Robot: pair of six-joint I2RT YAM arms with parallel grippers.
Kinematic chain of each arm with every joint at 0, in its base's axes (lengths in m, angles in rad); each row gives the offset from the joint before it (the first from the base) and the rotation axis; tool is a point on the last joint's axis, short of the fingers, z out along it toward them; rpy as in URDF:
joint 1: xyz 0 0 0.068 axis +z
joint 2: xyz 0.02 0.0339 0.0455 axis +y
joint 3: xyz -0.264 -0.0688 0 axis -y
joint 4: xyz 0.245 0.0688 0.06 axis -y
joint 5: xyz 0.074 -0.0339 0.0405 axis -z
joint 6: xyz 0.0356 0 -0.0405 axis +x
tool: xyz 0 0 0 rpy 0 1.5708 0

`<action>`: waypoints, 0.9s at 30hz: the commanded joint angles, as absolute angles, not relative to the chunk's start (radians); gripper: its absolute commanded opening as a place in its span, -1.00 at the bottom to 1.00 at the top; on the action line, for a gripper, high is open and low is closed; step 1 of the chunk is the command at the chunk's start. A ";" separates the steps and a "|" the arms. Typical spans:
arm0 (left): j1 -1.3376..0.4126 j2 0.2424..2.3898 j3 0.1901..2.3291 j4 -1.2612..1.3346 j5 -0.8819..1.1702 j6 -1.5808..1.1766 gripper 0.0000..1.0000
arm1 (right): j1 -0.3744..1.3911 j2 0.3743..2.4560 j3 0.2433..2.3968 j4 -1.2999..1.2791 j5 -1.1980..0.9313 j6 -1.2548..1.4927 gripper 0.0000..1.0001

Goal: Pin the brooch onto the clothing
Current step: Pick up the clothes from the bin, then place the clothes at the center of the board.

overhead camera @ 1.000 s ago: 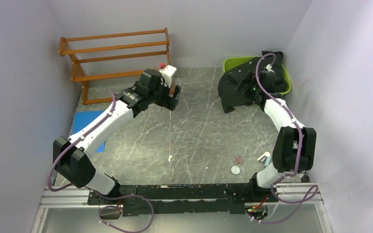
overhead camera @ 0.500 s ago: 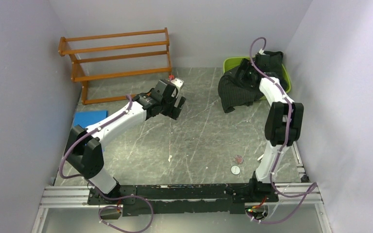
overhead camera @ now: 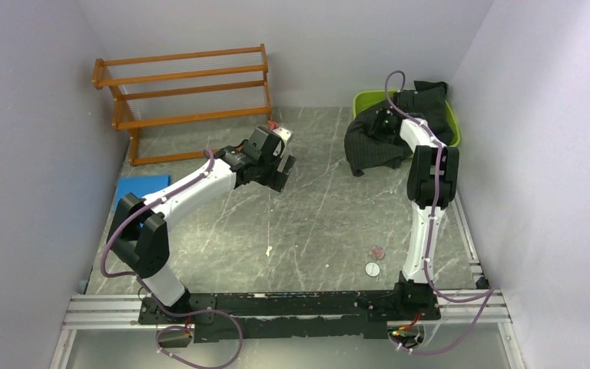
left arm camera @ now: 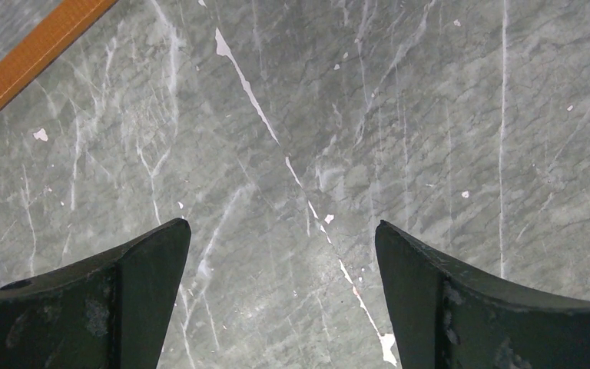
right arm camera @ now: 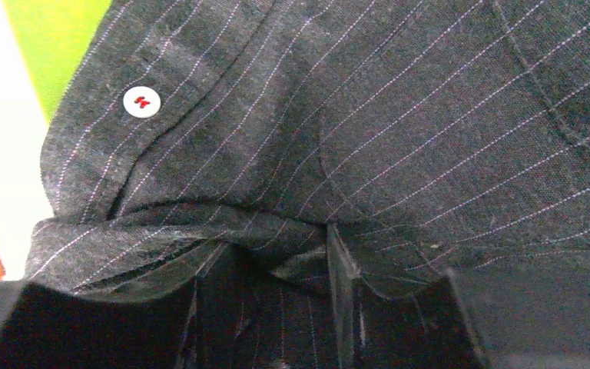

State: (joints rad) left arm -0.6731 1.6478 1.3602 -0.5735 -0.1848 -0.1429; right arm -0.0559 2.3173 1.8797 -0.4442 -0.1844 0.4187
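Your right fingers (right arm camera: 84, 330) sit half closed about a fold of the shirt (overhead camera: 369, 146), grip unconfirmed, where it spills from the green bin (overhead camera: 365, 98) onto the far right of the desk (overhead camera: 315, 215); your left fingers (left arm camera: 146, 284) stand wide, empty, well apart.

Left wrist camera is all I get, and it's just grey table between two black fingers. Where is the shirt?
Observer: The shirt is at the far right of the table, spilling out of a green bin.
Operator: Is the other arm doing anything?
Observer: The right gripper is down on the shirt, with a fold of cloth bunched between its jaws.
Operator: And the brooch?
Observer: Two small things, a pinkish disc and a white disc, lie near the right arm's base; too small to tell.
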 commanded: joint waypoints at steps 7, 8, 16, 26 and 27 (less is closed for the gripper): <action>-0.675 1.614 1.390 -0.562 -0.186 -0.135 0.91 | -0.085 2.080 1.791 -0.324 -0.245 0.402 -1.00; -0.675 1.613 1.390 -0.564 -0.194 -0.137 0.91 | -0.086 2.052 1.786 -0.321 -0.257 0.399 -1.00; -0.626 1.583 1.384 -0.570 -0.216 -0.178 0.91 | -0.060 1.727 1.601 -0.172 -0.439 0.450 -1.00; -0.443 1.494 1.364 -0.557 -0.151 -0.264 0.91 | 0.404 1.325 1.426 -0.123 -0.331 0.286 -1.00; -0.426 1.482 1.363 -0.557 -0.163 -0.270 0.91 | 0.451 1.287 1.393 -0.078 -0.331 0.302 -1.00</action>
